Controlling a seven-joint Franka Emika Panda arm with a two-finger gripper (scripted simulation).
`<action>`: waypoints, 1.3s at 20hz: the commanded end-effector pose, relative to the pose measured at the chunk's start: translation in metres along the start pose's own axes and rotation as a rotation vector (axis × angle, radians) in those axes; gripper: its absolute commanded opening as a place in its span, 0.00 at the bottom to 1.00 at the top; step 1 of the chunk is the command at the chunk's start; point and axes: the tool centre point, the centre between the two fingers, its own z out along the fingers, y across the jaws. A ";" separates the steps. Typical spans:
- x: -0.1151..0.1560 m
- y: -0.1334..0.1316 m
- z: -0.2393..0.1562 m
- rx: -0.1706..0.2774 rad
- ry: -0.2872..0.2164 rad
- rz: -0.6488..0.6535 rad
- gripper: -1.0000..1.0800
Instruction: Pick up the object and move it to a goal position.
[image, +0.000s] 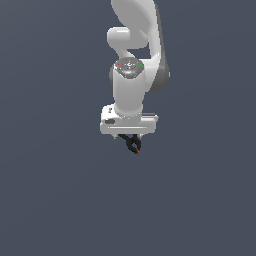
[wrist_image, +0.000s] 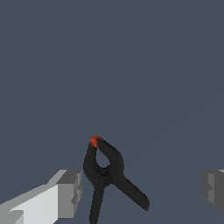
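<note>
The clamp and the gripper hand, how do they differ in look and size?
Colour: the clamp is black with a red-orange tip, while the gripper hand is white with grey fingers.
Size: in the exterior view the clamp is far smaller than the gripper hand above it.
Shape: the clamp has two slim legs crossing at a pivot; the gripper's fingers are blocky and stand wide apart, not touching it.

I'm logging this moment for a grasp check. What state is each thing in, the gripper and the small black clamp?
White robot gripper: open, grey fingers spread wide either side of the clamp, neither pad touching it in the wrist view.
Small black spring clamp with a red-orange tip: not gripped, sitting between the fingers, its own tip closed, handles splayed apart.
</note>
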 end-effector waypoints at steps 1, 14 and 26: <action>0.000 0.000 0.000 0.000 0.000 0.000 0.96; -0.008 0.018 0.005 0.014 -0.021 0.016 0.96; -0.028 0.004 0.041 0.011 -0.016 -0.097 0.96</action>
